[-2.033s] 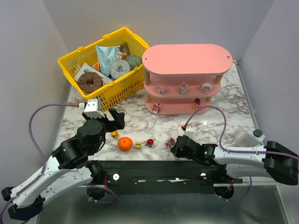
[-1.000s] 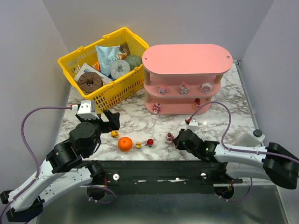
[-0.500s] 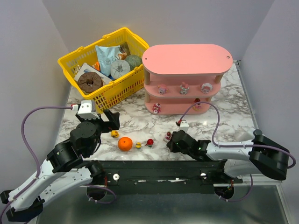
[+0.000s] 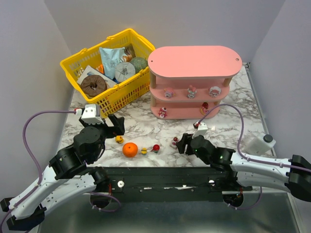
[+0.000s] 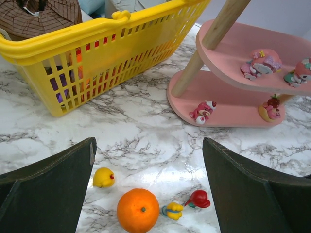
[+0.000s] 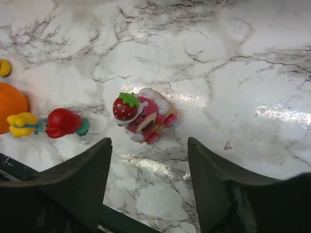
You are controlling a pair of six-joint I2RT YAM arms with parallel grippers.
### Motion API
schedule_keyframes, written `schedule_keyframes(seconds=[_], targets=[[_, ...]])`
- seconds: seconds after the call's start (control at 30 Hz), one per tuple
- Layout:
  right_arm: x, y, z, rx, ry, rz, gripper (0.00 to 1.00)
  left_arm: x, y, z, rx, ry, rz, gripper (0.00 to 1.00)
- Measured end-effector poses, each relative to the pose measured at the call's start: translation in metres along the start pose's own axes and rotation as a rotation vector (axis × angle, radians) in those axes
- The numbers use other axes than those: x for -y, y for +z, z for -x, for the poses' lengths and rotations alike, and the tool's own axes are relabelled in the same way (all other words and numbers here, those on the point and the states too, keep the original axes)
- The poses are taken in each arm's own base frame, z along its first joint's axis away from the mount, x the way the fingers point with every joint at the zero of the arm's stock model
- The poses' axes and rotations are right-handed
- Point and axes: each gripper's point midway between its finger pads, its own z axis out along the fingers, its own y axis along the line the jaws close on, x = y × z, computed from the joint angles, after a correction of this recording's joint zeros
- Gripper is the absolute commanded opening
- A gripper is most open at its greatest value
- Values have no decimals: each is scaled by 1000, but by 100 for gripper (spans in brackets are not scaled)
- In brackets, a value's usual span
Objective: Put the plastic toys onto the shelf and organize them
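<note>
Right gripper (image 6: 148,160): jaws spread wide, nothing between them, tips low over the marble table (image 6: 252,58).

- In the right wrist view the strawberry toy (image 6: 142,115) lies at 12 o'clock from the gap, just ahead of the fingertips and touching neither.
- It is centred a shade toward the 11 o'clock side.
- The toy is on its side. Its long axis runs about 10 to 4 o'clock, close to crosswise to the approach and near the line the jaws close along.
- Judgement: a short push forward puts it inside the gap. A straight close would then pinch it end to end, strawberry cap on one pad. A little wrist roll would give a flatter hold.

Top view: this arm is the nearer one, with the toy at its tip. The shelf (image 4: 194,60) stands at about 12 o'clock from the toy, near, with figurines already on the middle and bottom boards.

Left gripper (image 5: 148,150): jaws also spread and holding nothing. It hangs above the ball (image 5: 138,210), with three loose toys (image 5: 103,177) beside the ball.
</note>
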Motion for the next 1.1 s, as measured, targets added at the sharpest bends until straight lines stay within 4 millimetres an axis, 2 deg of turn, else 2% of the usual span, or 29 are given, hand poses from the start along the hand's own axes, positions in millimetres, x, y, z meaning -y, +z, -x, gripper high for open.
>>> schedule_keyframes(seconds=[0.13,0.4,0.63,0.73,0.93,1.07,1.1], targets=[[7,3,1,13,-88,-22,77,0,0,0,-1,1,0,99],[2,22,-5,2,-226,-16,75,0,1,-1,-4,5,2,99],[-5,33,-6,5,-266,-1,73,0,1,-1,-4,6,2,99],[-8,39,-6,-3,-278,-10,68,0,1,-1,-4,7,2,99],[-10,49,-5,-12,-274,-30,47,0,1,-2,-5,8,3,99],[-11,51,0,8,-251,-35,29,0,1,-3,-6,9,3,99],[-11,51,2,15,-244,-39,28,0,1,-3,-6,9,3,99]])
